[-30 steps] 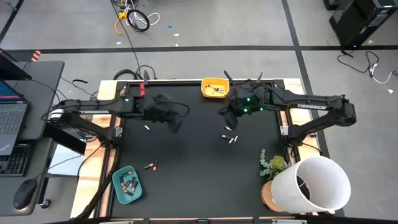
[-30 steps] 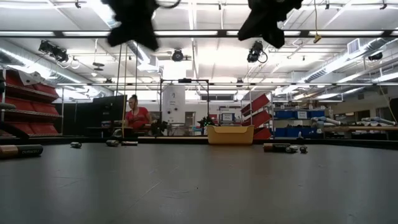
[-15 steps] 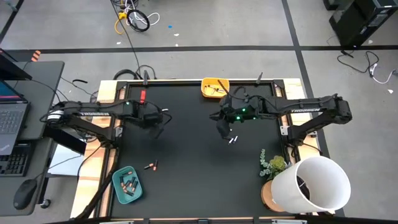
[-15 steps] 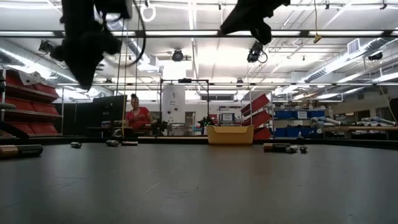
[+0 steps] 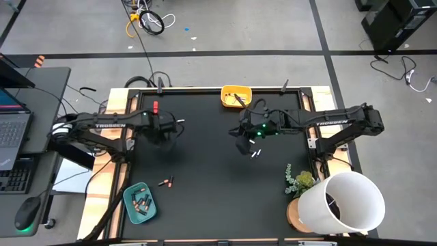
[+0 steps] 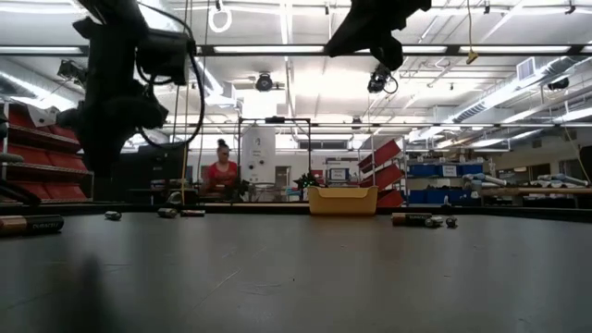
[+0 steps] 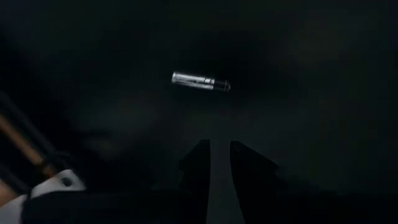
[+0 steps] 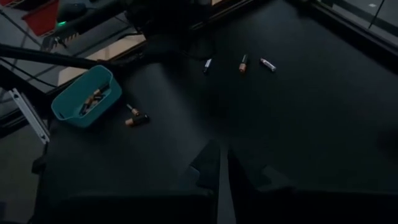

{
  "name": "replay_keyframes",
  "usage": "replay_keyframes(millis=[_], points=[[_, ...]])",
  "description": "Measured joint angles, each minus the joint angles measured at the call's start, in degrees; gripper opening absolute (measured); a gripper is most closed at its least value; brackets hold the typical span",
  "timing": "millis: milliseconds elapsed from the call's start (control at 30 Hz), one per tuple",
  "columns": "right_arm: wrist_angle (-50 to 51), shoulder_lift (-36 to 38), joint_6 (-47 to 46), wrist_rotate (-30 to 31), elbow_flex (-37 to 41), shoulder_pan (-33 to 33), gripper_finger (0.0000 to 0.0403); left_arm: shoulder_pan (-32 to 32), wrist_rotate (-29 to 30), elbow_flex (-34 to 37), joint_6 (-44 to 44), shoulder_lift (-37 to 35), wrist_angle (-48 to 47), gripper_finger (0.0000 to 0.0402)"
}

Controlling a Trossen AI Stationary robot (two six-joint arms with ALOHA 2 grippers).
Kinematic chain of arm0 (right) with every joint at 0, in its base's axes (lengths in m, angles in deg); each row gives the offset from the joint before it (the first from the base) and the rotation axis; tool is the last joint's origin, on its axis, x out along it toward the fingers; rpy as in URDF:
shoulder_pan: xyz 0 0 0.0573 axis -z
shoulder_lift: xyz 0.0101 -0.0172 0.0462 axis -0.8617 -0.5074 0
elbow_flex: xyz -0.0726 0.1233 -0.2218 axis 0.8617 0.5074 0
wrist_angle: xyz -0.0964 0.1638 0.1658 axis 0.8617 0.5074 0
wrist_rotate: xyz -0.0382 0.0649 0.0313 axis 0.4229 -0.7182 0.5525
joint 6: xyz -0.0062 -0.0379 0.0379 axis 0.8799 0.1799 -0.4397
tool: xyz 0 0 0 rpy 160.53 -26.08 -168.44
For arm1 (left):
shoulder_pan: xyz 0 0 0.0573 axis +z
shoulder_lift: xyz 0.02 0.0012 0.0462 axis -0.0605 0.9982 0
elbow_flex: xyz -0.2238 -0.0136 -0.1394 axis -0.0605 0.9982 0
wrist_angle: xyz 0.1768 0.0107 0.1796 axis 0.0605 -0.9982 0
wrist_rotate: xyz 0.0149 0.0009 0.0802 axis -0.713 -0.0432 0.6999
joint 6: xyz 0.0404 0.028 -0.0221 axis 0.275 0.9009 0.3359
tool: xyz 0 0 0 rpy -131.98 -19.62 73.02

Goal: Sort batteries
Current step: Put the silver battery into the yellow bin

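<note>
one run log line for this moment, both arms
left gripper: narrow gap, empty, above silvery battery | right gripper: nearly shut, empty, over black mat | teal tray: holds batteries

Teal tray's (image 5: pixel 139 203) batteries too small

I see the table (image 5: pixel 205 205) from above. One tray (image 5: pixel 236 96) sits at the far edge, in the middle. Another tray (image 5: pixel 139 203) sits at the near left corner, with batteries in it. Two batteries (image 5: pixel 165 182) lie on the table just right of that tray. More batteries (image 5: pixel 255 154) lie right of the middle. A plant (image 5: pixel 299 182) and a big bucket (image 5: pixel 347 202) stand at the near right corner.
</note>
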Motion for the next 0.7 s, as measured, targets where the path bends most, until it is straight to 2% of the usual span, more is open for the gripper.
replay_keyframes(millis=[100, 200, 433, 500, 700], points=[[0.00, 0.00, 0.35, 0.00, 0.00, 0.23, 0.0020, 2.99, -1.98, 0.85, 1.77, 0.00, 2.58, 0.0077], [0.00, 0.00, 0.32, 0.00, 0.00, 0.23, 0.0018, 3.75, -1.78, 0.54, 7.42, 0.00, 3.63, 0.0077], [0.02, 0.00, 0.30, 0.00, 0.00, 0.12, 0.0020, 3.52, -2.06, -0.91, 35.75, 0.00, 3.64, 0.0076], [0.00, 0.00, 0.31, 0.58, 0.00, 0.12, 0.0018, 3.50, -2.04, -0.91, 40.79, 0.00, 3.40, 0.0076], [0.02, 0.00, -0.94, 1.14, 0.00, 0.12, 0.0017, 3.67, -0.11, -0.95, 40.64, 1.79, 2.36, 0.0086]])
